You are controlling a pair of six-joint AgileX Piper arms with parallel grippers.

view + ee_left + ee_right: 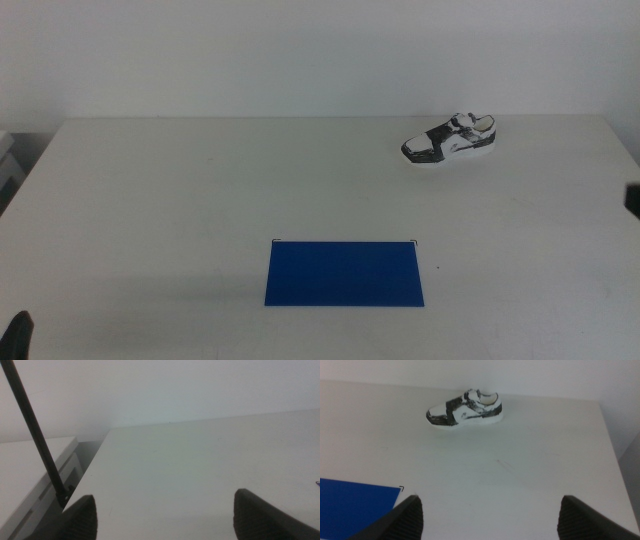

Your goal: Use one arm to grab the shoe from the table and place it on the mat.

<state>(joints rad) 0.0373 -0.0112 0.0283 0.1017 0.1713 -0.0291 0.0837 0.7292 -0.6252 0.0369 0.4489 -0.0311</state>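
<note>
Still: mottled sneaker (451, 138), flat blue mat (344, 273).

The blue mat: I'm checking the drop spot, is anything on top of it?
Nothing lies on the flat deep-blue rectangular mat; its whole top shows bare. The small white-and-black sneaker sits apart on the off-white table. What is beneath the mat stays hidden.

No text, label, brand, number or sign can be read in any view. The shoe (450, 138) shows only black and grey mottled panels on white, with no legible mark, and it is too small to tell finer detail. The mat (344, 273) is plain blue and the table (200, 200) off-white, with small black corner marks by the mat's back corners.
</note>
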